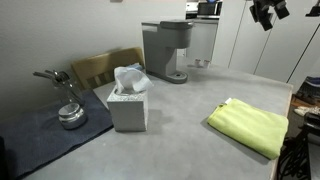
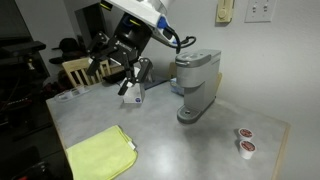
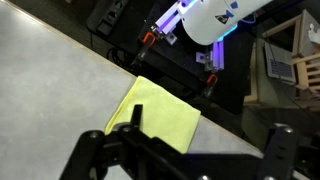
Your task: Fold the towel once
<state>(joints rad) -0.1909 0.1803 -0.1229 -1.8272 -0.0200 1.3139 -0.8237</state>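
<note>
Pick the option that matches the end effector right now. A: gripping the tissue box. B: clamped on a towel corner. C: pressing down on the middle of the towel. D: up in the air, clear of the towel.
D: the end effector hangs above the table with its jaws apart and empty, while the yellow-green towel lies near the table's edge with nothing touching it.

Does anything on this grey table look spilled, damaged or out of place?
Nothing is spilled or damaged. Only the yellow-green cloth towel stands out a little: it lies right at the edge of the grey table.
</note>
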